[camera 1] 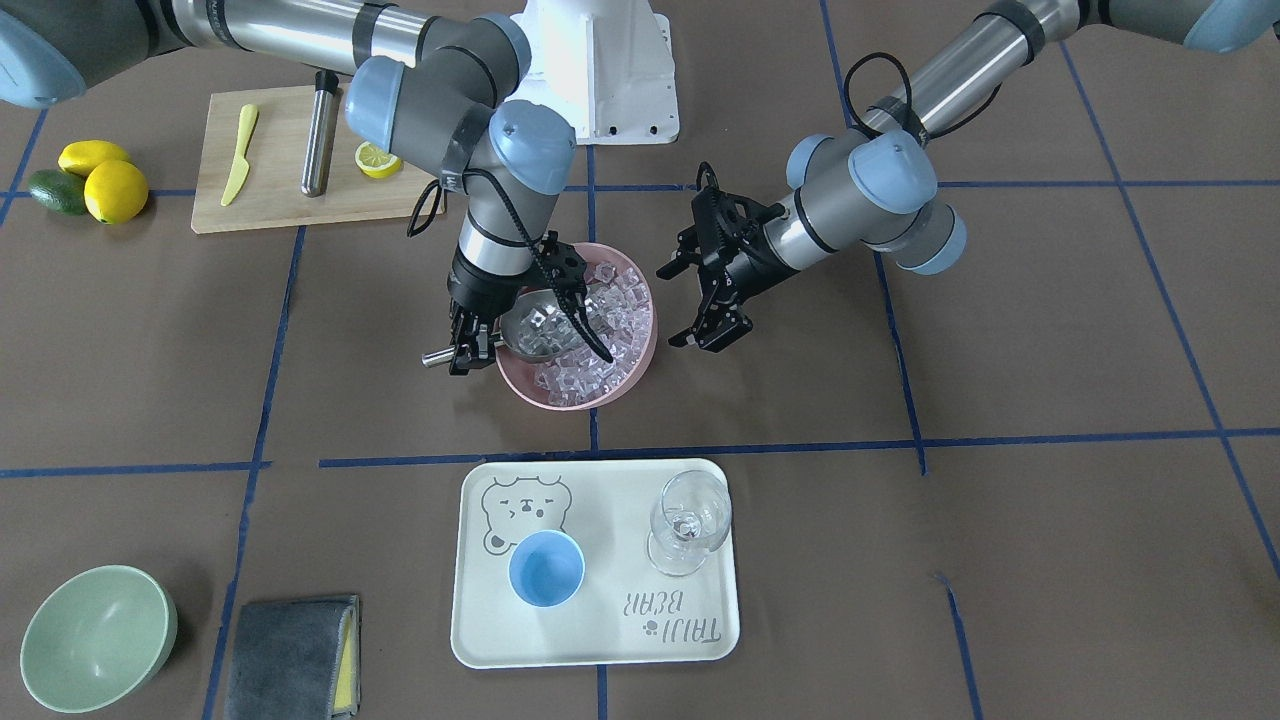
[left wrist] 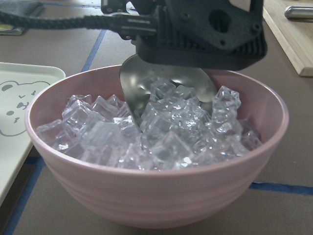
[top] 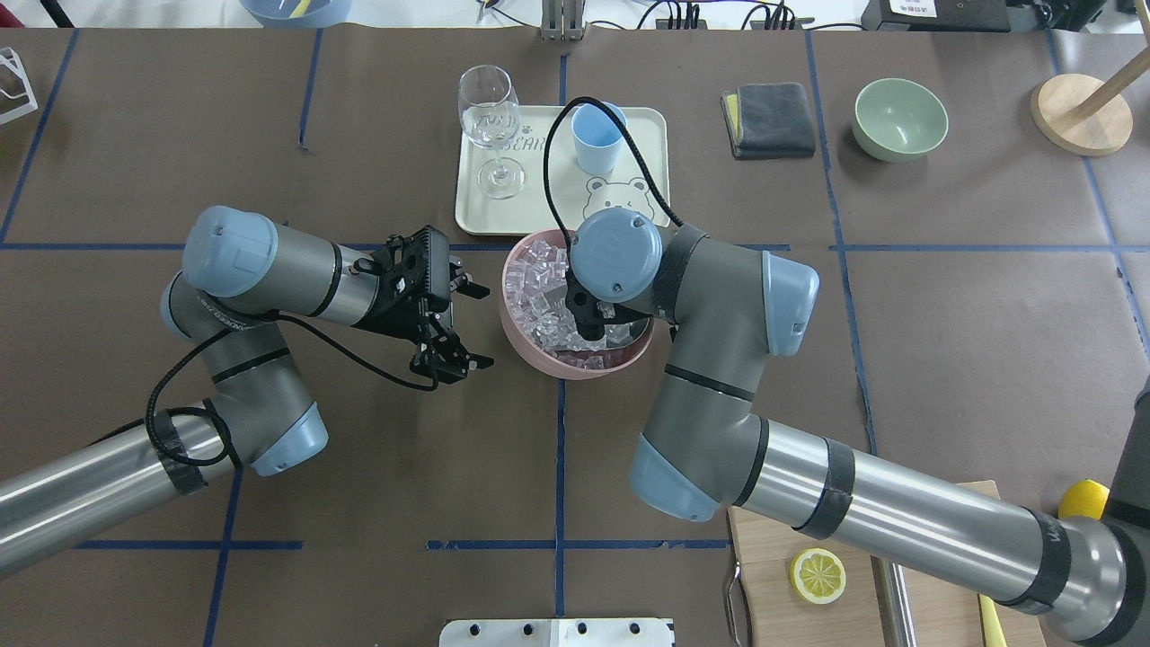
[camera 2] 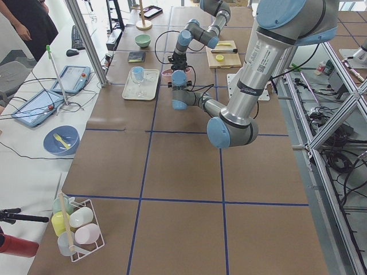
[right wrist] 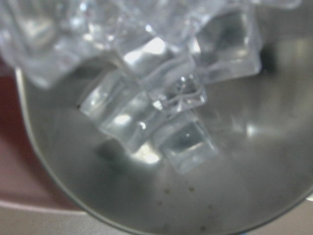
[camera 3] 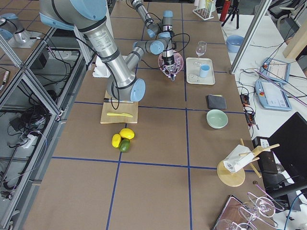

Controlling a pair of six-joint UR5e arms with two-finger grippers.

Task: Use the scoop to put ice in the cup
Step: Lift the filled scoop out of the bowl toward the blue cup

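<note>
The steel scoop lies tilted in the pink bowl, and its trough holds a few cubes of ice. My right gripper is shut on the scoop's rod handle at the bowl's rim. In the overhead view its wrist hides the grip. More ice fills the bowl around the scoop. On the other side of the bowl my left gripper hangs open with nothing in it. The light-blue cup stands upright on the white tray; I see nothing in it.
A clear stemmed glass shares the tray. A cutting board with a knife, a steel cylinder and a lemon half sits beside the robot base. Lemons and an avocado, a pale-green bowl and a grey cloth lie further out.
</note>
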